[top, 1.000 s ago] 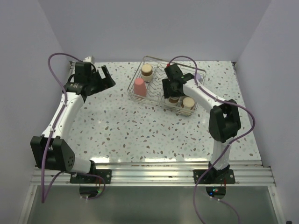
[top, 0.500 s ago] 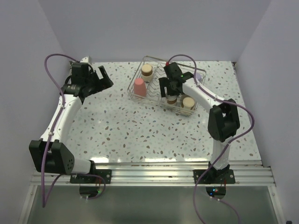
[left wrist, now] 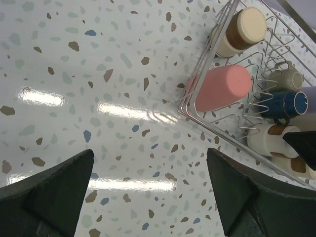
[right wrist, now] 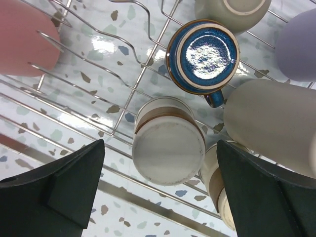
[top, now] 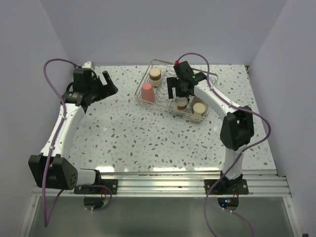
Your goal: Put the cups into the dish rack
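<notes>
The dish rack [top: 143, 102], a silvery wire basket, stands at the back of the table. Cups sit in it upside down: a pink tumbler [top: 147, 92], a beige-and-brown cup [top: 155, 74] and two white cups with brown bands [top: 182, 103] [top: 199, 108]. My right gripper [top: 178, 90] hangs open over the rack. In the right wrist view it [right wrist: 160, 192] stands just above a banded cup [right wrist: 169, 143], apart from it. Around this cup are a dark blue handled mug [right wrist: 203, 56], a lavender cup [right wrist: 298, 47] and a tall beige tumbler [right wrist: 269, 123]. My left gripper [top: 106, 84] is open and empty over bare table left of the rack.
The speckled table [top: 148, 138] runs from the rack to the arm bases. In the left wrist view the rack's corner [left wrist: 183, 109] lies to the upper right, with the pink tumbler [left wrist: 222, 88] just inside. White walls close in the left, back and right.
My right gripper opened, let go of the banded cup in the rack and lifted a little. My left arm drew slightly back to the left.
</notes>
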Available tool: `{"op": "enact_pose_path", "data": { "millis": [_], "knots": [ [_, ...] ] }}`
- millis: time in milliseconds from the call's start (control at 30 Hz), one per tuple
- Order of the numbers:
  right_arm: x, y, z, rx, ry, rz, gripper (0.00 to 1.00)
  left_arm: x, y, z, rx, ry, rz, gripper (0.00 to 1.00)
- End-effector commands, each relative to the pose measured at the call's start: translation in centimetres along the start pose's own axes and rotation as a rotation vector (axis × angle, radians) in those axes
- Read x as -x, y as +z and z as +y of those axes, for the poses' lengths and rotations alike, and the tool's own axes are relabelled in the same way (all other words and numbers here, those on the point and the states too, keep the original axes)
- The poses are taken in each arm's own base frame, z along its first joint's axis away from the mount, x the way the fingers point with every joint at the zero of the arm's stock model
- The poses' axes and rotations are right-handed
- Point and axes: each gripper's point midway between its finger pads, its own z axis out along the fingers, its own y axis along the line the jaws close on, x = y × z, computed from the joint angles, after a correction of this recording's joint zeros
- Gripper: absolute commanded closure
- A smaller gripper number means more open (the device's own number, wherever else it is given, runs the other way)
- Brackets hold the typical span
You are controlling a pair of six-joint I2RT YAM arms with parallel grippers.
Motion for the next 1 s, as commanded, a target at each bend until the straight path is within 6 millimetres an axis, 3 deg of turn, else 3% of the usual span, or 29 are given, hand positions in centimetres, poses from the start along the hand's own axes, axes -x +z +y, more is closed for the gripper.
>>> {"op": "enact_pose_path", "data": {
  "millis": [0,67,267,300,400,433,500,533,600,667,800,967],
  "knots": [
    [4.7,-6.7,1.2,0.103,0.046,-0.148,0.01,0.7,-1.7,0.5,0.028,-0.004,-0.043,0.0],
    [5.6,-8.3,1.5,0.142,0.049,-0.191,0.02,0.7,-2.0,0.7,0.038,-0.005,-0.046,0.0],
    [7.3,-17.6,2.1,0.33,0.065,-0.424,0.01,0.6,-3.6,0.2,0.007,-0.006,-0.06,0.0],
    [6.8,-20.0,1.8,0.359,0.065,-0.469,0.01,0.5,-4.0,0.1,-0.003,-0.007,-0.063,0.0],
    [5.7,-22.8,1.5,0.414,0.053,-0.534,0.02,-0.8,-4.2,0.0,-0.034,-0.009,-0.046,0.0],
    [5.5,-25.2,0.7,0.422,0.073,-0.582,0.01,-1.8,-4.1,0.2,-0.037,-0.012,-0.022,0.0],
    [4.1,-25.9,-0.6,0.391,0.116,-0.594,0.01,-2.3,-4.6,0.0,-0.052,-0.008,-0.023,0.0],
    [3.7,-27.8,-1.4,0.399,0.152,-0.64,0.01,-2.8,-4.7,0.1,-0.05,-0.007,-0.015,0.0],
    [1.9,-27.9,-2.1,0.387,0.168,-0.63,0.01,-3.1,-5.6,-0.3,-0.067,-0.011,-0.031,0.0],
    [0.3,-29.7,-3.1,0.397,0.198,-0.656,0.02,-3.9,-5.9,-0.3,-0.076,-0.017,-0.019,0.0],
    [-3.1,-31.1,-4.5,0.394,0.289,-0.611,0.01,-4.7,-7.0,-1.0,-0.105,-0.011,-0.032,0.0],
    [-6.6,-33.3,-6.5,0.373,0.377,-0.586,0.01,-6.1,-6.8,0.0,-0.077,-0.011,-0.038,0.0]
  ]
}}
